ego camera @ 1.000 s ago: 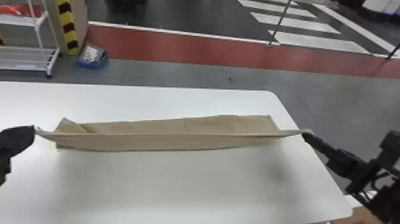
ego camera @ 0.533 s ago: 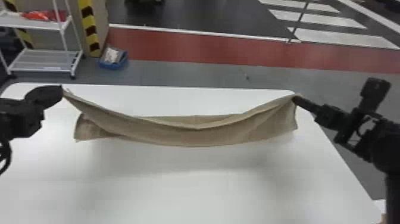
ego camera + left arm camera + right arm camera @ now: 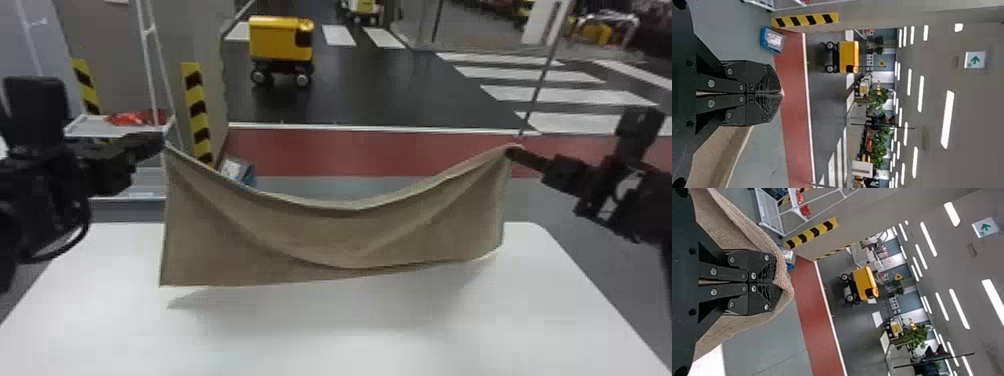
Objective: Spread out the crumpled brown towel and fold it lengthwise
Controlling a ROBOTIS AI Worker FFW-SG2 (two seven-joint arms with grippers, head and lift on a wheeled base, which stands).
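Note:
Held up by its two top corners, the brown towel [image 3: 340, 240] hangs as a wide band above the white table, its top edge sagging in the middle. My left gripper [image 3: 164, 142] is at its upper left corner, my right gripper [image 3: 509, 151] at its upper right corner. In the left wrist view the left gripper [image 3: 781, 93] is closed on a tiny bit of cloth, with more towel [image 3: 719, 156] beside it. The right wrist view has the right gripper [image 3: 777, 284] pinching the towel [image 3: 730, 225], which wraps around its fingertips.
The white table [image 3: 320, 330] lies below the towel, its far edge behind the cloth. Beyond it on the floor are a blue bin [image 3: 247, 175] and a white shelf rack [image 3: 120, 127] at the left. A yellow wheeled cart [image 3: 281, 42] stands farther back.
Both grippers have risen with the towel's corners. The towel went from lying mostly on the table to hanging above it, and the head view has tilted upward.

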